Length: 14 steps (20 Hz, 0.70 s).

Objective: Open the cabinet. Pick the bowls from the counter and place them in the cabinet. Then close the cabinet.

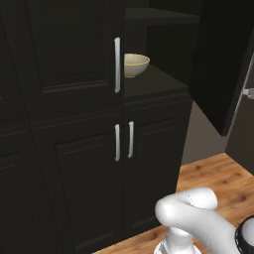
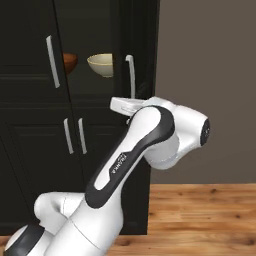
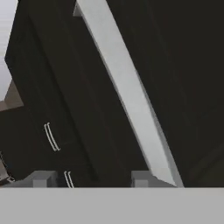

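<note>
Near open cabinet [image 2: 135, 45] door handle [image 3: 127, 92]: end effector [image 3: 89, 178]; bowls [image 2: 101, 64] shelved.

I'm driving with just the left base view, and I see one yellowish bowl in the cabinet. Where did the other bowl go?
Observer: The reddish-brown bowl sits left of the cream bowl, partly tucked behind the closed left door.
Operator: Where's the robot's hand?
Observer: The gripper is up by the open door's white handle.
Operator: Is it squeezing it?
Observer: The hand view shows the finger tips apart, with the handle close in front.
</note>
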Available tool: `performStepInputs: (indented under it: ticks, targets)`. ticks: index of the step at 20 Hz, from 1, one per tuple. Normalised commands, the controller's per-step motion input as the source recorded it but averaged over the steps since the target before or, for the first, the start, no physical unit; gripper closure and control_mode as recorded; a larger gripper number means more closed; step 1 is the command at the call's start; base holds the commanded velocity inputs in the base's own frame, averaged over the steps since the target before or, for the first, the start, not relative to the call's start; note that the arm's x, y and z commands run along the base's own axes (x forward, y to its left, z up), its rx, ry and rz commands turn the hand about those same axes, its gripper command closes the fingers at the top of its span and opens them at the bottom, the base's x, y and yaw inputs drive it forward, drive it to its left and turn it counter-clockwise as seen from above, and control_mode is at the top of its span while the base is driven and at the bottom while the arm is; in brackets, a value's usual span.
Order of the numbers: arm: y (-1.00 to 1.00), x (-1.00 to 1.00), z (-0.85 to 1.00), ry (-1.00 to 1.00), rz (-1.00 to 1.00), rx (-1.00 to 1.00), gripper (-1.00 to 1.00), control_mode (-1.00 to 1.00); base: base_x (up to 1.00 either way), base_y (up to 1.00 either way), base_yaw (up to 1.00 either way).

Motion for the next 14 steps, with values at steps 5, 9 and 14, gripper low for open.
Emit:
performStepInputs:
  ticks: [5, 9, 14]
  targets:
    - [0.87, 0.97, -0.28, -0.07, 0.02, 0.02, -1.00, -1.00, 0.00, 0.00, 0.00]
    - [1.00, 1.00, -0.26, -0.08, 0.00, 0.00, -1.00, -1.00, 0.00, 0.00, 0.00]
    - [1.00, 1.00, -0.21, -0.06, -0.05, 0.00, -1.00, -1.00, 0.00, 0.00, 0.00]
